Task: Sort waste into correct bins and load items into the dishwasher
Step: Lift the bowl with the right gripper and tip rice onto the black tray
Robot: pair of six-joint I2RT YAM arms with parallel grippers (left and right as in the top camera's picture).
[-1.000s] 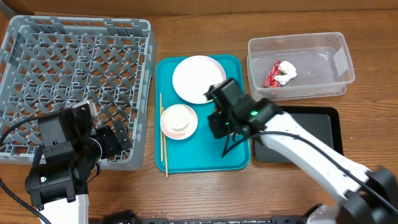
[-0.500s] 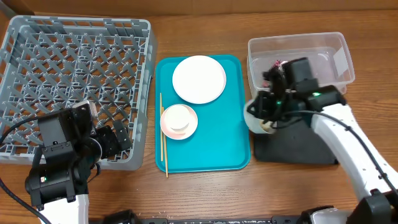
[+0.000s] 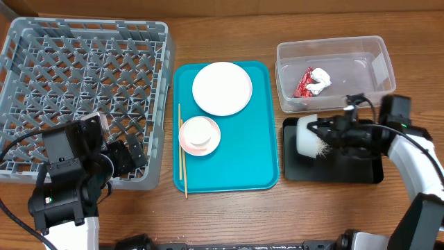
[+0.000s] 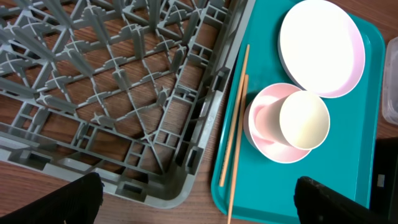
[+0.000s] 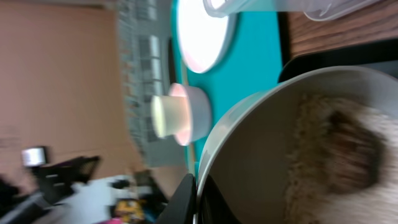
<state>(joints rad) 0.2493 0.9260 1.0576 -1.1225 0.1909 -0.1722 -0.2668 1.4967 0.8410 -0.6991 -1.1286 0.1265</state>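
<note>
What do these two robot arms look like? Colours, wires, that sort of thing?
Both arms mix white tubular links with boxy black joint housings. The left arm trails looping black cables; the right arm carries a thin black cable along its white link. The left gripper's fingers are plain black.

Soft, even light from above fills the overhead view, with short, faint shadows on the counter (image 3: 222, 222). The clear tub (image 3: 380, 69) shows pale glare on its wall. The left wrist view is sharp. The right wrist view is blurred, with the bowl (image 5: 249, 118) and rice (image 5: 317, 155) smeared.
</note>
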